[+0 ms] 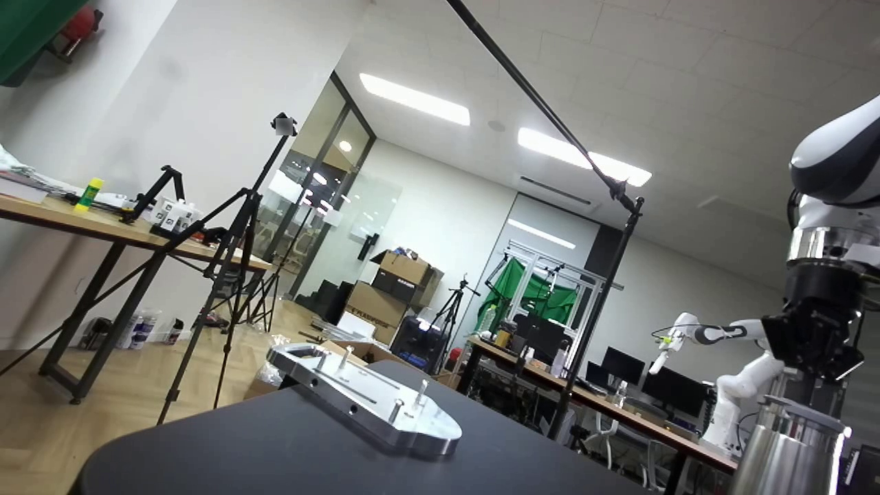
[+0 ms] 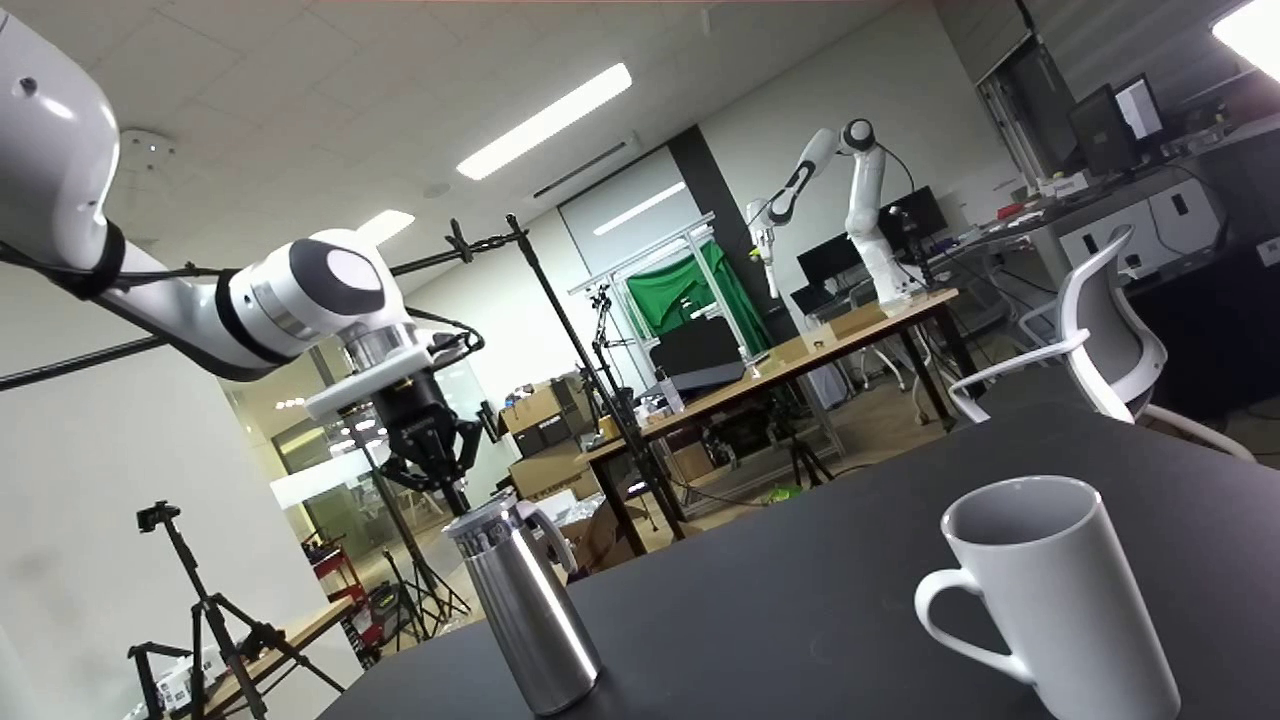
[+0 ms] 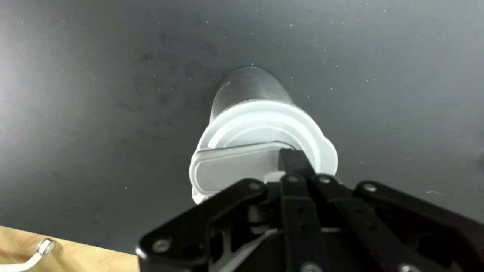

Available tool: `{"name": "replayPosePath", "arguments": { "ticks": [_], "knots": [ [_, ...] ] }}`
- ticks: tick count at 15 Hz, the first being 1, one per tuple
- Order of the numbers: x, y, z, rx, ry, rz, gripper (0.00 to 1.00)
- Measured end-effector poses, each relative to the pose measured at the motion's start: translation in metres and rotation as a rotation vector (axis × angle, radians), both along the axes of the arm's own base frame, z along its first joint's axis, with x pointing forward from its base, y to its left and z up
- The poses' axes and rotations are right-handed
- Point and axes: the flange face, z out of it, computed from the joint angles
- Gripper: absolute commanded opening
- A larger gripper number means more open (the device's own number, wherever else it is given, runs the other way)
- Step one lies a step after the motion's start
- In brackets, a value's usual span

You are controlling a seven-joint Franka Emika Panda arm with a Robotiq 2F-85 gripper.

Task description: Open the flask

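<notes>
Find the steel flask [image 2: 532, 620] on the dark table [image 2: 790, 600], well left of the mug [image 2: 1065, 600] in an exterior view, below the gripper [image 3: 297, 160] with jaws together. Likely rigid, slick, light unless filled; best pressed or nudged at the pale lid tab [image 3: 232, 170].

Blk table [image 2: 780, 610] carries steel flask [image 2: 530, 615], wht mug [image 2: 1090, 610] & metal plate [image 1: 378, 400] w/ pegs.
</notes>
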Motion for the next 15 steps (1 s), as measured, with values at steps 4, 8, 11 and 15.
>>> {"name": "replayPosePath", "arguments": {
  "ticks": [4,8,11,15],
  "knots": [
    [-0.001,0.016,0.000,-0.043,-0.025,0.060,0.00],
    [-0.002,0.021,-0.001,-0.063,-0.029,0.083,0.00],
    [-0.001,0.021,-0.001,-0.068,-0.028,0.085,0.00],
    [0.000,0.015,-0.002,-0.013,0.010,0.053,0.00]
  ]
}}
